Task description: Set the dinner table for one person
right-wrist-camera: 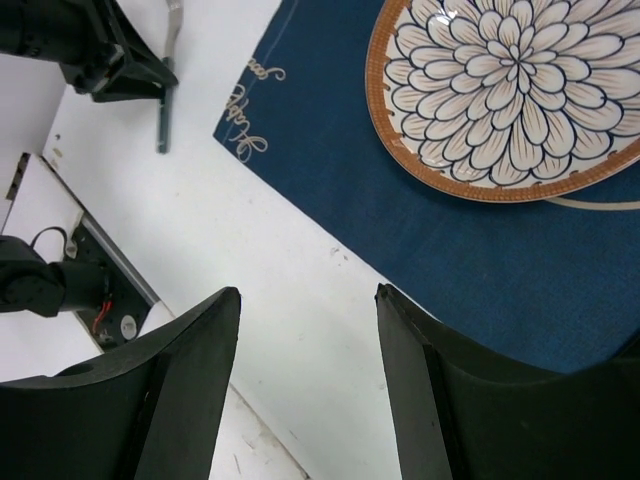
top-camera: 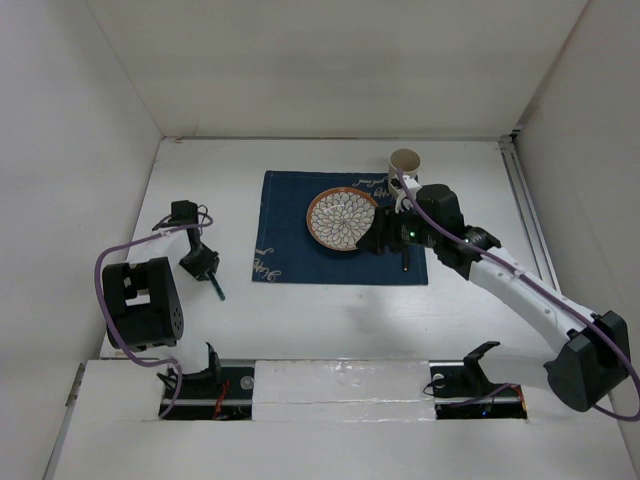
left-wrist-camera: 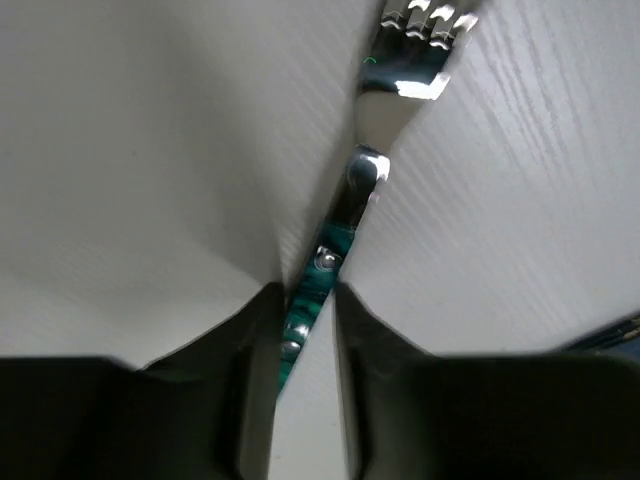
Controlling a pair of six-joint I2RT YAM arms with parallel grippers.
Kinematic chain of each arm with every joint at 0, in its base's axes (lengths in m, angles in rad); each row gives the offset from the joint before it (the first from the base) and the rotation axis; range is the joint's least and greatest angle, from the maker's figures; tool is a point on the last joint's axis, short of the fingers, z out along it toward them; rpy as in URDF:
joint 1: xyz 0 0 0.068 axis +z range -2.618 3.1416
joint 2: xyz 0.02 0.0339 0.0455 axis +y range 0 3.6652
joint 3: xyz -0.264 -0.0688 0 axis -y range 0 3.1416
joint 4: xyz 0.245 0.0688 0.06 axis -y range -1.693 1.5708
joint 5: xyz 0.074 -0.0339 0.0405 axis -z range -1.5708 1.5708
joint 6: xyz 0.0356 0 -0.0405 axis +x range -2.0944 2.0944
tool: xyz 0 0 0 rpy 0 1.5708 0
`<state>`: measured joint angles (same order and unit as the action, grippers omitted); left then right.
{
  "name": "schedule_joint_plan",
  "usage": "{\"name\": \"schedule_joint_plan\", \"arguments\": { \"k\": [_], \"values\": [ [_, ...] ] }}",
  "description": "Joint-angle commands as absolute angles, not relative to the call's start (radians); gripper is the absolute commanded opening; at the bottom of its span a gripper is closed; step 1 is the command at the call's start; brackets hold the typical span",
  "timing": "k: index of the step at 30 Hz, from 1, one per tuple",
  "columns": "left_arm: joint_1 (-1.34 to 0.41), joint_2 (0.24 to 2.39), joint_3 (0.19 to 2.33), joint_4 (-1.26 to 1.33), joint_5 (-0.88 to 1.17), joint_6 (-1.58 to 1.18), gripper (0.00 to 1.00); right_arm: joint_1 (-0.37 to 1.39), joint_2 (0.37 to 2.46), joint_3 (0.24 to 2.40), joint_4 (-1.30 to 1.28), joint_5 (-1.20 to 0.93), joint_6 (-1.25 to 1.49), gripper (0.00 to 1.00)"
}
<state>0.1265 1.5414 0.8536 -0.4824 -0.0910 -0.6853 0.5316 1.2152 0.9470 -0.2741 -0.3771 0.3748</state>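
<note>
The white bench [top-camera: 330,320] carries everything, and the dark blue mat [top-camera: 285,240] at its middle is the reference for the rest. A flower-patterned plate [top-camera: 342,220] sits at about the mat's middle. A pale cup [top-camera: 405,160] stands on the mat's far right corner.

The right claw [right-wrist-camera: 308,300] hangs over the mat's right half, beside the plate, with its jaws apart and nothing between them. A dark utensil [top-camera: 404,262] lies on the mat near its right edge.

The left claw [left-wrist-camera: 307,290] is low over the bench, off the mat's left side. Its fingers [left-wrist-camera: 255,330] press on either side of the green handle of a fork [left-wrist-camera: 350,200], which lies flat on the bench.

The step in hand appears to be picking up the fork for its place on the mat left of the plate. A thin, smooth handle taken from a flat surface may pivot, so the grip should be firm before any lift. The lift should go straight up, and the fork should be laid parallel to the mat's left edge. The right claw is best kept on the mat's right side.
</note>
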Motion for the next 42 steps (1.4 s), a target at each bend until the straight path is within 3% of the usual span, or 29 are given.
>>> {"name": "schedule_joint_plan", "arguments": {
  "k": [1, 3, 7, 11, 18, 27, 42],
  "values": [
    [0.129, 1.595, 0.838, -0.469, -0.069, -0.681, 0.16, 0.538, 1.184, 0.94, -0.204, -0.39, 0.38, 0.63],
    [0.129, 1.605, 0.853, -0.459, -0.058, -0.67, 0.0, 0.538, 1.184, 0.94, -0.204, -0.39, 0.38, 0.63],
    [0.117, 1.569, 0.96, -0.491, -0.116, -0.661, 0.0, 0.538, 1.184, 0.94, -0.204, -0.39, 0.391, 0.63],
    [-0.021, 1.531, 1.243, -0.592, -0.305, -0.623, 0.0, 0.52, 1.184, 0.94, -0.204, -0.39, 0.391, 0.63],
    [-0.233, 1.791, 1.598, -0.681, -0.074, -0.377, 0.0, 0.511, 1.184, 0.962, -0.258, -0.322, 0.391, 0.63],
    [-0.298, 1.879, 1.502, -0.643, 0.072, -0.325, 0.0, 0.492, 1.123, 0.973, -0.301, -0.272, 0.373, 0.64],
    [-0.334, 1.925, 1.44, -0.623, 0.066, -0.307, 0.0, 0.492, 1.143, 0.943, -0.281, -0.281, 0.354, 0.64]
  ]
}}
